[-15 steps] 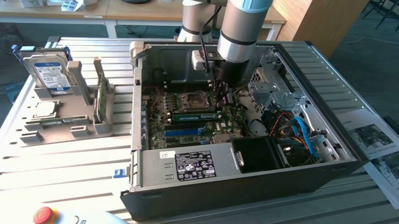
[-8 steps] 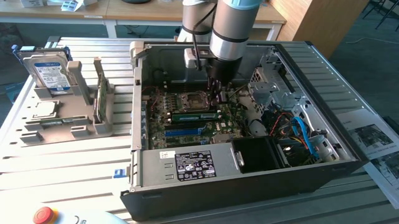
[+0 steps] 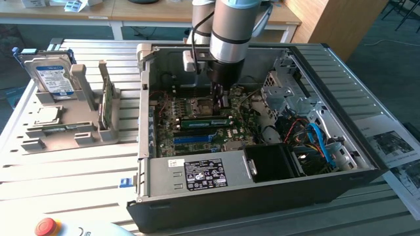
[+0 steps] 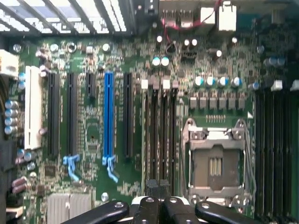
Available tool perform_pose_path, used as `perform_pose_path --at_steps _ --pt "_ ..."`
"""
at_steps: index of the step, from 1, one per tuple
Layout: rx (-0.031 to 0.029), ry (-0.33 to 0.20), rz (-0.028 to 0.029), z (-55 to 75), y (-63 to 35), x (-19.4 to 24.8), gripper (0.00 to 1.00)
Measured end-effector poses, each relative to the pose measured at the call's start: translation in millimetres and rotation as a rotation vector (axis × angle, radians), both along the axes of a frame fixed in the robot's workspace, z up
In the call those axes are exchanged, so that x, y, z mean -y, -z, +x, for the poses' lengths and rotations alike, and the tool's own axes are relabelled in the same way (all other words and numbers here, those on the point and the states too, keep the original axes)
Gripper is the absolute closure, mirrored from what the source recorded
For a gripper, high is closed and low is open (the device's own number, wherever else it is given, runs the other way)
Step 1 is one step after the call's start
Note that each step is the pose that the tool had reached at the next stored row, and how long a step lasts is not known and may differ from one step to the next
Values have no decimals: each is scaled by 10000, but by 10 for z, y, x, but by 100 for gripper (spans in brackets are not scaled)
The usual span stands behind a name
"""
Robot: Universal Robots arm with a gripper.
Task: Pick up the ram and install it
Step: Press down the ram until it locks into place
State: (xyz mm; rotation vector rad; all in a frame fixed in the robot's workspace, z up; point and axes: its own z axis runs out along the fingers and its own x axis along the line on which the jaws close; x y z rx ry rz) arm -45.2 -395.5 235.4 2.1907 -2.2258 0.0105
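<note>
**Gripper clenched above motherboard, ram seated in slot**

The gripper (image 3: 220, 98) hangs inside the open black metal case (image 3: 262, 196), its dark fingers (image 4: 161, 207) clenched together and holding nothing. A thin green ram (image 3: 204, 119) stick lies seated in a motherboard (image 4: 93, 140) slot just below. Another flat green stick stands upright in the grey plastic holder (image 3: 72, 132) beside the case.
</note>
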Motion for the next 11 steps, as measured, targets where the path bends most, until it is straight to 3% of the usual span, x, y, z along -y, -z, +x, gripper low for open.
perform_pose_path --at_steps 11 --pt "26 0 -13 -230 1 -22 90"
